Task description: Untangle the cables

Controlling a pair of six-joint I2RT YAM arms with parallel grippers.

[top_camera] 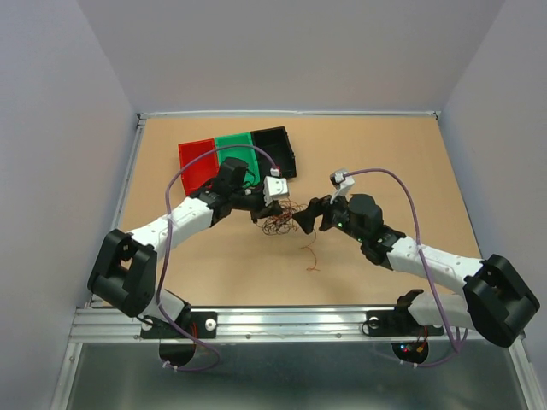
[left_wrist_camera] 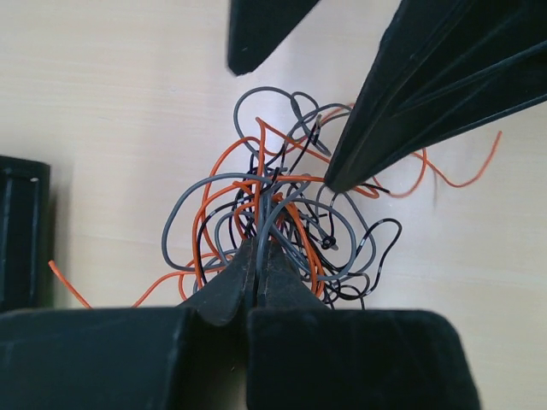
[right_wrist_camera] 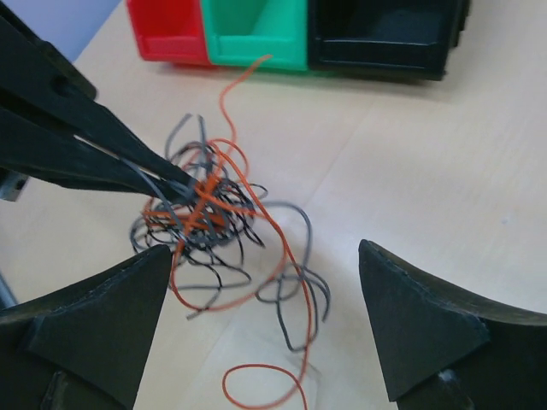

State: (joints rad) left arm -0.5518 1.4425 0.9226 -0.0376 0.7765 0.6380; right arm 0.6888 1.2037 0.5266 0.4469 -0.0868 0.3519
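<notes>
The cables (top_camera: pixel 278 223) are a tangled bunch of thin grey, orange and black wires held up above the wooden table. My left gripper (top_camera: pixel 259 213) is at the bunch's left side. In the left wrist view it (left_wrist_camera: pixel 258 249) is shut on a few strands of the bunch (left_wrist_camera: pixel 282 213). My right gripper (top_camera: pixel 308 217) is at the bunch's right side, open. In the right wrist view its jaws (right_wrist_camera: pixel 263 249) stand wide apart over the trailing loops of the bunch (right_wrist_camera: pixel 214 213), holding nothing. One orange wire (top_camera: pixel 310 256) trails from the bunch toward the front.
Red (top_camera: pixel 197 164), green (top_camera: pixel 236 154) and black (top_camera: pixel 275 151) bins stand in a row behind the bunch; they also show in the right wrist view (right_wrist_camera: pixel 256 38). Lilac arm cables arch over both arms. Walls enclose the table (top_camera: pixel 385 154).
</notes>
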